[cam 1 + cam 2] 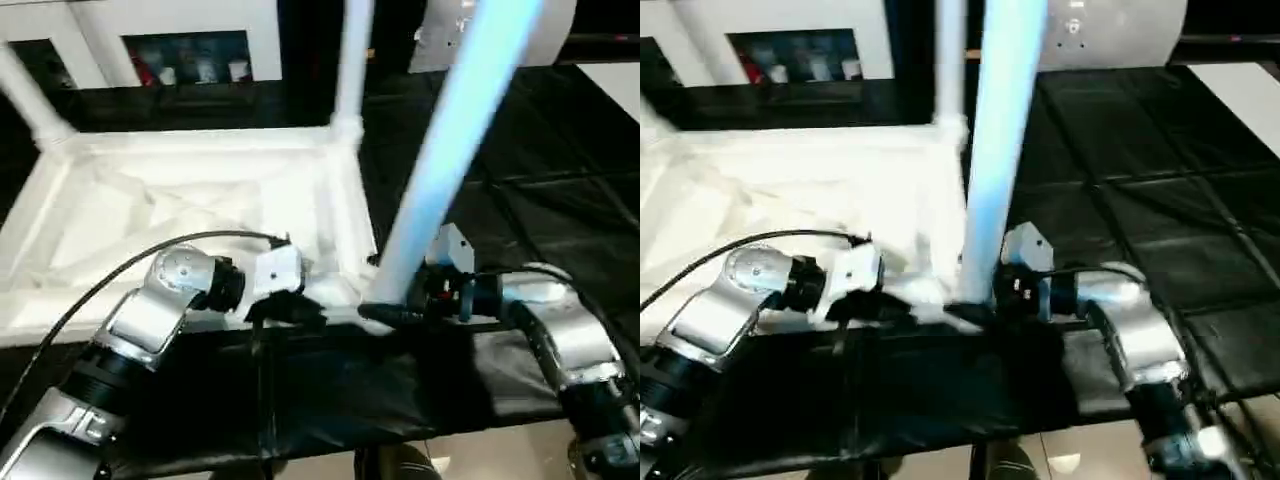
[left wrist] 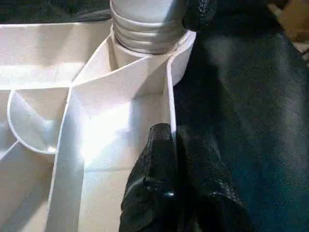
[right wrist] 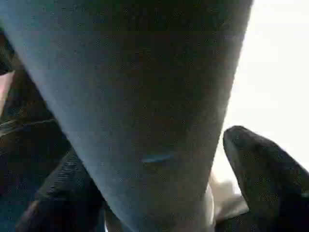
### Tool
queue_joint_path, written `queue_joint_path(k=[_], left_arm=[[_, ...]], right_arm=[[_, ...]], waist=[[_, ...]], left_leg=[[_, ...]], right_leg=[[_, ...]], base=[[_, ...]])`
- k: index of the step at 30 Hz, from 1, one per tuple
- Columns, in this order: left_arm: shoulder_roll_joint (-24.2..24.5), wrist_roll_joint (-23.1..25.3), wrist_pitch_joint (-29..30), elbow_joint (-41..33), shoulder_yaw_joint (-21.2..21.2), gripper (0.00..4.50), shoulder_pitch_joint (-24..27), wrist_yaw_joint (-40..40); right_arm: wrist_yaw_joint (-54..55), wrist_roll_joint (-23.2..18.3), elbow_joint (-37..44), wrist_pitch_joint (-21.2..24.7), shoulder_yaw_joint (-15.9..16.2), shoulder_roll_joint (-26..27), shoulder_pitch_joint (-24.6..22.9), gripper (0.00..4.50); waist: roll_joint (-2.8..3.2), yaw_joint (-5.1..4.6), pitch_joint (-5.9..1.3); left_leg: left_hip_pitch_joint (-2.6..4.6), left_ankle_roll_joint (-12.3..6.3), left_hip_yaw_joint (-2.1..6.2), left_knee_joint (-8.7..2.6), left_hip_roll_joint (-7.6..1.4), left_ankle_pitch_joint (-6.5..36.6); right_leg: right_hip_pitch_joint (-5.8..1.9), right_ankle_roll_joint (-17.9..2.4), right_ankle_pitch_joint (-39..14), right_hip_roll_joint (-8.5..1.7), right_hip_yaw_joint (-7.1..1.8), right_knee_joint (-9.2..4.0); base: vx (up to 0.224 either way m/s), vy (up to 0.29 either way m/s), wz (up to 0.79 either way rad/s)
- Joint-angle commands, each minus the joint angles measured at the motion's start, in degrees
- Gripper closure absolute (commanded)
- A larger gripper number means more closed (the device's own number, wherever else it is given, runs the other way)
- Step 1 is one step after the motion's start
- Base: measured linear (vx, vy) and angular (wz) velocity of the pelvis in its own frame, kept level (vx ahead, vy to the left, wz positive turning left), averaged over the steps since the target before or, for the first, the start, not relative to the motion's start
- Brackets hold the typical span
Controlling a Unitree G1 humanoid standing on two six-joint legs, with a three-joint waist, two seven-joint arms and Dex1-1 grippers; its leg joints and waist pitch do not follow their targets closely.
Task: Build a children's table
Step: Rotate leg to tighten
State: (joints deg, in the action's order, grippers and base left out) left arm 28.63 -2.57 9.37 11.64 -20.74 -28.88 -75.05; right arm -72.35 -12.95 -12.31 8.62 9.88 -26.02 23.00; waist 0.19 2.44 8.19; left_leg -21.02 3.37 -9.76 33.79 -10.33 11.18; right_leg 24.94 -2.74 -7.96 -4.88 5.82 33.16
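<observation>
The children's table top (image 1: 200, 145) lies upside down on a black mat, its ribs facing up. One white leg (image 1: 352, 60) stands in the far right corner socket and another leg (image 1: 25, 90) rises at the far left. A third leg (image 1: 450, 140) stands in the near right corner socket, leaning slightly; its threaded end (image 2: 145, 29) sits in the socket. My right gripper (image 1: 385, 312) is closed around this leg's base, one finger (image 3: 260, 169) on each side. My left gripper (image 2: 171, 133) is shut on the near rim wall of the top, just left of that corner.
Black padded mat (image 1: 520, 150) covers the work surface to the right and front. A white cabinet with a dark shelf of small items (image 1: 190, 60) stands behind. A black cable (image 1: 120, 265) arcs over my left forearm. Pale floor (image 1: 330, 465) shows at the near edge.
</observation>
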Motion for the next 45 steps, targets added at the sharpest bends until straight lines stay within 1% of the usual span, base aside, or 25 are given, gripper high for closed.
queue_joint_path(k=[1, 3, 5, 6, 7, 8, 11, 12, 17, 19, 20, 21, 25, 29, 33, 35, 36, 37, 39, 40, 41, 42, 43, 44, 45], left_arm=[[-0.1, 0.5, -1.8, -0.1, -2.9, 4.5, -0.8, -3.4], [-0.2, 0.5, -2.0, 0.4, -2.9, 4.5, -1.1, -3.3], [-0.3, 0.3, -2.2, 0.6, -2.9, 4.5, -1.4, -3.3], [-0.3, 0.2, -2.2, 0.7, -3.0, 4.5, -1.5, -3.3], [-0.3, 0.1, -2.3, 0.8, -3.0, 4.5, -1.5, -3.2], [-0.3, 0.1, -2.5, 0.9, -2.9, 4.5, -1.5, -3.2], [-0.4, 0.2, -2.9, 1.3, -2.8, 4.5, -1.4, -3.2], [-0.4, 0.1, -2.9, 1.3, -2.7, 4.5, -1.3, -3.2], [-0.2, 0.0, -2.9, 1.4, -2.6, 4.5, -1.1, -3.2], [-0.2, 0.0, -2.9, 1.4, -2.6, 4.5, -1.1, -3.2], [-0.2, 0.0, -2.9, 1.5, -2.6, 4.5, -1.2, -3.2], [-0.2, 0.0, -2.9, 1.6, -2.6, 4.5, -1.2, -3.2], [-0.2, 0.1, -3.0, 1.8, -2.6, 4.5, -1.3, -3.1], [-0.3, 0.2, -2.9, 2.2, -2.5, 4.5, -1.6, -2.8], [-0.3, 0.2, -2.8, 2.4, -2.4, 4.5, -1.7, -2.7], [-0.8, 0.1, -1.6, 2.3, -1.9, 4.5, -1.5, -1.3], [-1.3, 0.0, -0.2, 2.1, -1.5, 4.5, -1.4, -0.1], [-1.3, 0.0, -0.2, 2.1, -1.5, 4.5, -1.4, -0.1], [-4.3, 0.0, 5.5, 1.5, 0.5, 4.5, -1.5, 6.5], [-5.6, -0.2, 7.0, 1.4, 1.2, 4.5, -1.7, 8.6], [-6.8, -0.2, 8.5, 1.2, 1.8, 4.5, -1.8, 10.6], [-8.3, 0.0, 9.9, 1.0, 2.2, 4.5, -2.0, 12.8], [-9.0, 0.3, 10.6, 0.9, 2.4, 4.5, -2.2, 14.1], [-11.7, 0.9, 12.7, 1.0, 3.2, 4.5, -2.7, 18.5], [-13.4, 1.1, 14.2, 1.0, 3.7, 4.5, -3.0, 20.9]], right_arm=[[-2.4, 0.0, -0.9, -0.6, 1.2, -0.8, 0.9, 0.9], [-3.3, 0.6, -1.7, -1.1, 1.9, -1.2, 1.6, 1.29], [-3.8, 1.0, -2.4, -1.7, 2.5, -1.6, 1.9, 1.35], [-4.0, 1.1, -2.8, -2.1, 2.7, -1.8, 2.1, 1.35], [-4.2, 1.2, -3.0, -2.3, 2.8, -1.9, 2.1, 1.54], [-4.5, 1.3, -3.2, -2.5, 3.0, -2.0, 2.1, 1.7], [-5.2, 1.3, -3.5, -2.7, 3.3, -2.0, 2.0, 1.83], [-5.6, 1.2, -3.2, -2.6, 3.3, -2.0, 1.8, 2.01], [-6.4, 0.4, -2.8, -1.2, 3.8, -2.4, 1.5, 2.11], [-6.3, 0.2, -2.9, -1.0, 3.8, -2.3, 1.4, 2.35], [-6.2, 0.1, -2.9, -0.8, 3.7, -2.3, 1.3, 2.35], [-5.9, -0.1, -2.8, -0.5, 3.5, -2.0, 1.2, 2.35], [-5.7, -0.7, -2.2, 0.7, 3.5, -1.6, 0.6, 2.45], [-5.6, -0.9, -1.6, 1.2, 4.0, -1.6, -0.2, 2.46], [-5.6, -1.2, -1.1, 2.1, 4.3, -1.5, -0.6, 2.46], [-4.2, -2.7, -0.2, 5.6, 3.7, -0.6, -1.3, 2.46], [-3.1, -3.2, 0.5, 7.5, 3.5, -0.1, -1.6, 2.46], [-3.1, -3.2, 0.5, 7.5, 3.5, -0.1, -1.6, 2.46], [3.4, -3.1, 2.6, 10.9, 2.7, 2.7, -3.0, 2.46], [6.0, -2.6, 3.0, 11.7, 2.4, 3.9, -3.4, 2.46], [8.8, -2.0, 3.2, 12.0, 2.1, 5.4, -3.7, 2.46], [12.3, -1.1, 3.3, 12.4, 1.7, 7.3, -3.8, 2.46], [14.1, -0.9, 3.3, 12.9, 1.4, 8.3, -3.9, 2.46], [19.6, -0.4, 3.2, 14.4, 0.3, 11.6, -3.8, 2.46], [22.8, -0.2, 3.3, 15.4, -0.3, 13.6, -3.7, 2.46]], waist=[[-0.66, -0.18, -4.67], [-0.74, -0.11, -4.8], [-0.78, -0.03, -4.85], [-0.99, -0.06, -4.82], [-0.98, -0.04, -4.78], [-1.21, -0.07, -4.74], [-1.15, -0.05, -4.69], [-1.16, -0.06, -4.73], [-1.12, 0.01, -4.86], [-1.17, 0.01, -4.85], [-1.2, 0.05, -4.84], [-0.98, 0.1, -4.84], [-1.15, 0.04, -4.84], [-0.94, 0.13, -4.78], [-0.98, 0.23, -4.84], [-0.99, 0.27, -4.77], [-0.97, 0.29, -4.68], [-0.91, 0.26, -4.63], [-0.88, 0.31, -4.35], [-0.85, 0.28, -3.94], [-0.86, 0.26, -3.75], [-0.93, -0.01, -3.32], [-0.93, -0.18, -3.15], [-1.01, -0.63, -3.12], [-1.13, -1.22, -3.18]], left_leg=[[0.61, -7.85, 0.28, -3.66, -2.7, 6.1], [0.31, -8.22, 0.35, -3.61, -2.71, 4.8], [0.2, -8.42, 0.33, -3.52, -2.66, 4.3], [0.1, -8.44, 0.36, -3.54, -2.62, 4.4], [0.11, -8.37, 0.36, -3.56, -2.6, 4.5], [0.13, -8.15, 0.31, -3.56, -2.55, 4.8], [0.13, -7.76, 0.36, -3.62, -2.59, 5.4], [0.17, -7.72, 0.39, -3.62, -2.6, 5.4], [0.16, -8.23, 0.37, -3.55, -2.62, 4.5], [0.12, -8.12, 0.34, -3.55, -2.59, 4.8], [0.16, -8.02, 0.34, -3.57, -2.59, 5.0], [0.16, -7.9, 0.39, -3.58, -2.6, 5.0], [0.11, -7.61, 0.41, -3.61, -2.57, 5.3], [0.14, -7.44, 0.42, -3.64, -2.59, 5.6], [0.18, -7.4, 0.42, -3.64, -2.61, 5.5], [0.15, -7.34, 0.43, -3.69, -2.62, 5.6], [0.21, -7.03, 0.44, -3.75, -2.61, 6.2], [0.22, -6.81, 0.42, -3.77, -2.62, 6.4], [0.38, -5.58, 0.47, -4.01, -2.71, 8.1], [0.61, -4.63, 0.49, -4.14, -2.62, 10.3], [0.8, -4.11, 0.57, -4.17, -2.49, 11.6], [1.0, -3.04, 0.76, -4.33, -2.27, 13.9], [1.26, -2.39, 0.87, -4.39, -2.25, 15.2], [1.45, -1.54, 1.18, -4.47, -2.11, 17.1], [1.2, -0.77, 1.47, -4.51, -1.97, 17.6]], right_leg=[[-3.92, -12.2, -15.8, -3.6, -3.65, -3.31], [-4.17, -12.5, -14.7, -3.63, -3.66, -2.98], [-4.21, -12.4, -14.3, -3.67, -3.66, -2.93], [-4.28, -12.2, -14.9, -3.74, -3.64, -2.96], [-4.26, -11.9, -15.6, -3.74, -3.62, -3.09], [-4.24, -11.4, -16.7, -3.75, -3.64, -3.24], [-4.17, -10.8, -18.3, -3.71, -3.6, -3.39], [-4.16, -10.8, -18.1, -3.66, -3.59, -3.34], [-4.19, -11.3, -16.2, -3.61, -3.6, -3.13], [-4.21, -11.4, -16.3, -3.62, -3.6, -3.18], [-4.21, -11.3, -16.6, -3.64, -3.59, -3.21], [-4.21, -11.3, -16.8, -3.63, -3.58, -3.2], [-4.26, -11.1, -17.3, -3.6, -3.54, -3.27], [-4.22, -11.1, -17.2, -3.61, -3.55, -3.32], [-4.26, -11.2, -16.8, -3.58, -3.55, -3.27], [-4.25, -11.2, -17.0, -3.57, -3.56, -3.33], [-4.23, -10.9, -18.2, -3.6, -3.54, -3.5], [-4.22, -10.8, -18.6, -3.56, -3.55, -3.5], [-4.07, -9.9, -21.9, -3.64, -3.57, -3.93], [-3.79, -9.1, -26.1, -3.68, -3.41, -4.56], [-3.69, -8.2, -29.1, -3.75, -3.26, -4.98], [-3.71, -6.2, -34.5, -3.9, -3.04, -5.73], [-3.54, -5.3, -36.7, -3.94, -2.93, -6.05], [-3.52, -3.7, -39.6, -3.89, -2.63, -6.45], [-3.72, -2.7, -40.4, -3.86, -2.3, -6.51]], base=[[0.0, 0.0, 0.0], [0.0, 0.0, 0.0], [0.0, 0.0, 0.0], [0.0, 0.0, 0.0], [0.0, 0.0, 0.0], [0.0, 0.0, 0.0], [0.0, 0.0, 0.0], [0.0, 0.0, 0.0], [0.0, 0.0, 0.0], [0.0, 0.0, 0.0], [0.0, 0.0, 0.0], [0.0, 0.0, 0.0], [0.0, 0.0, 0.0], [0.0, 0.0, 0.0], [0.0, 0.0, 0.0], [0.0, 0.0, 0.0], [0.0, 0.0, 0.0], [0.0, 0.0, 0.0], [0.0, 0.0, 0.0], [0.0, 0.0, 0.0], [0.0, 0.0, 0.0], [0.0, 0.0, 0.0], [0.0, 0.0, 0.0], [0.0, 0.0, 0.0], [0.0, 0.0, 0.0]])
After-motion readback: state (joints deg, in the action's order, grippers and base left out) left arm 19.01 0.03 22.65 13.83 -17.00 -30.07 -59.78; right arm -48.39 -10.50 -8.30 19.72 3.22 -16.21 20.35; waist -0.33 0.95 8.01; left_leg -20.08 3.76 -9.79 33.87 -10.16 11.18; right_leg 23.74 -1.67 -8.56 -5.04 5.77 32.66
